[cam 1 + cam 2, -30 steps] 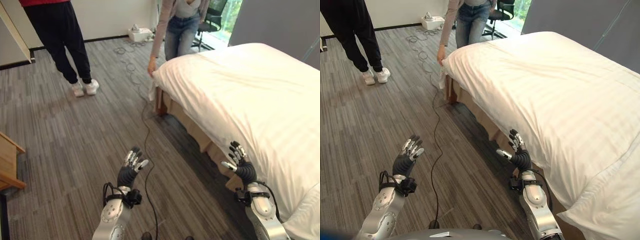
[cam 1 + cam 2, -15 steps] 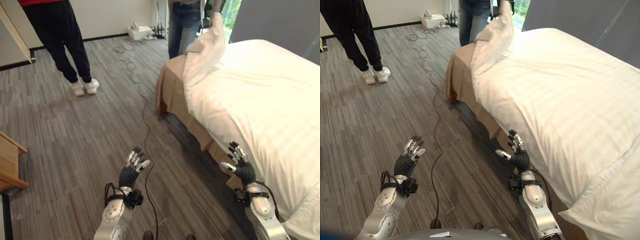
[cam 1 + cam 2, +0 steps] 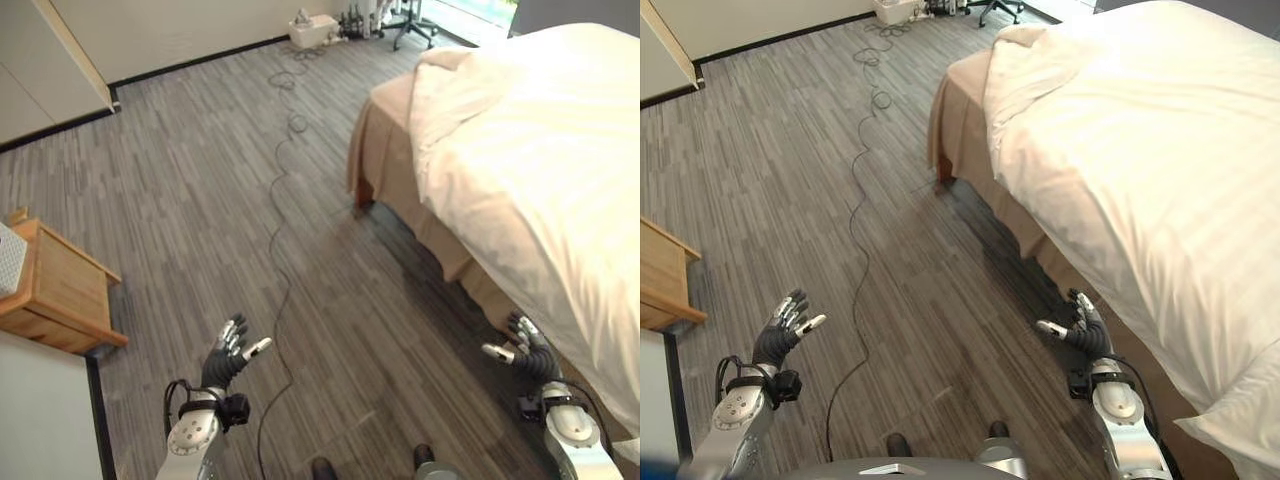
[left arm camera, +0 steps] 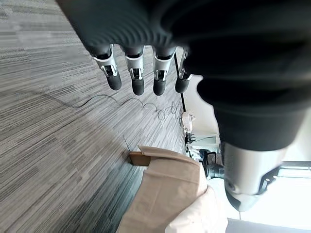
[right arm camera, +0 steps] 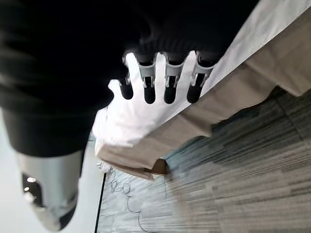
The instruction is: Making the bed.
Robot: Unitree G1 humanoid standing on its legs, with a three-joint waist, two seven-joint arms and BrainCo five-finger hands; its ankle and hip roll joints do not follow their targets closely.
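Duvet is folded back at the bed's far corner, its side edge hanging just beside the right hand. Left hand is held well apart over the floor. Both are kept open-fingered, nothing gripped

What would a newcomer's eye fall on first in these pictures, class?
First, the big bed on the robot's right, its white duvet folded back at the far corner so that the tan skirt is bare. Next, the two open hands held low over the grey floor: the left hand in mid-room, the right hand close beside the duvet's hanging edge.
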